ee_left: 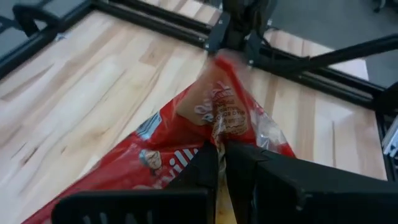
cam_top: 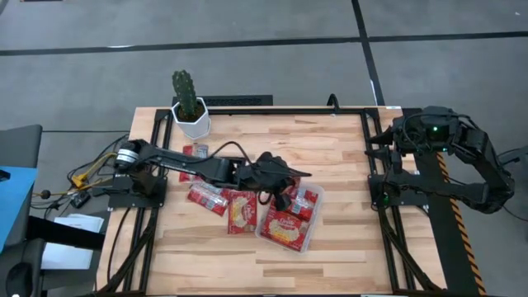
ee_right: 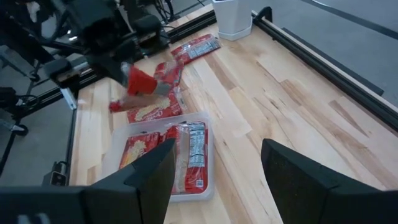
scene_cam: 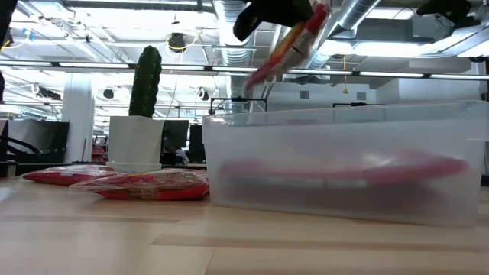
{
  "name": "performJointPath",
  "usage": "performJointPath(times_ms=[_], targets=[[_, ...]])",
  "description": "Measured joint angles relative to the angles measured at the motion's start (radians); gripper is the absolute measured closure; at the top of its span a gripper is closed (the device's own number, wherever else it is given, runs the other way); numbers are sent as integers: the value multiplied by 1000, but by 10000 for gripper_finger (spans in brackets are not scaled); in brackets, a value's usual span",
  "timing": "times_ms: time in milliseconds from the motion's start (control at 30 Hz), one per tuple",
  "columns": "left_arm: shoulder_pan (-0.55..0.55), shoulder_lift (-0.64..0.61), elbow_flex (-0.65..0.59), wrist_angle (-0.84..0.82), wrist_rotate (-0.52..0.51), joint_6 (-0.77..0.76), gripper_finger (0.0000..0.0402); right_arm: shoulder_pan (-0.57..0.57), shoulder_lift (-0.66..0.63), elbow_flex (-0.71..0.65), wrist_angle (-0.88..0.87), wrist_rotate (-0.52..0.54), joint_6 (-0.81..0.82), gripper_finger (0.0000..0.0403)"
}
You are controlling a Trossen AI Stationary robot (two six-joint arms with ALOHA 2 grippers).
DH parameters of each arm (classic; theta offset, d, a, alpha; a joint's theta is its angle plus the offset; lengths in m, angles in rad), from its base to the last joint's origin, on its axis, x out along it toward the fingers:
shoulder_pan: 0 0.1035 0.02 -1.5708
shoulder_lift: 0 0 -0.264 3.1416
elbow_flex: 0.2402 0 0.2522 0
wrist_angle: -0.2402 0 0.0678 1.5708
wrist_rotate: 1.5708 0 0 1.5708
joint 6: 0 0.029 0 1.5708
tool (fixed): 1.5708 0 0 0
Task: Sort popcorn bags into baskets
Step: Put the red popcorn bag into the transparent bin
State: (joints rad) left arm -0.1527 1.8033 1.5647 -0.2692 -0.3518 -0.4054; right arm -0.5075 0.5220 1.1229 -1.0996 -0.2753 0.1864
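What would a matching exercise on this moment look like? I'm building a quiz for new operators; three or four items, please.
Things:
1. left gripper
2. right gripper
3. clear bin
4. cactus pot

States:
A. at the table's far edge
B. holds two packets lying flat
C. open, waiting at the table's right side
D. shut on a red packet above the bin

Pairs: 1-D, 2-C, 3-B, 4-A

Your left arm [cam_top: 206,167] stretches across the table's middle, blocking the way over the loose packets [cam_top: 224,200] and the bin [cam_top: 311,216]. The cactus pot [cam_top: 191,120] guards the back edge; the right side lies open.
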Motion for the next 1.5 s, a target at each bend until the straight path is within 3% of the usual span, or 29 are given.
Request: performJointPath(times_ms=[333,600,733,1033,1333,1500], targets=[[3,148,154,-28,7,20,401,1,0,0,0,0,-2,143],[7,220,167,-20,42,20,401,1,0,0,0,0,-8,143],[11,267,162,-21,112,5,401,1,0,0,0,0,-8,143],[19,312,163,-27,112,30,396,1,-1,0,0,-3,-3,143],[20,310,163,-28,124,81,283,1,-1,0,0,-3,-3,143],[42,300,163,-65,179,-14,225,1,-1,0,0,-3,-3,143]])
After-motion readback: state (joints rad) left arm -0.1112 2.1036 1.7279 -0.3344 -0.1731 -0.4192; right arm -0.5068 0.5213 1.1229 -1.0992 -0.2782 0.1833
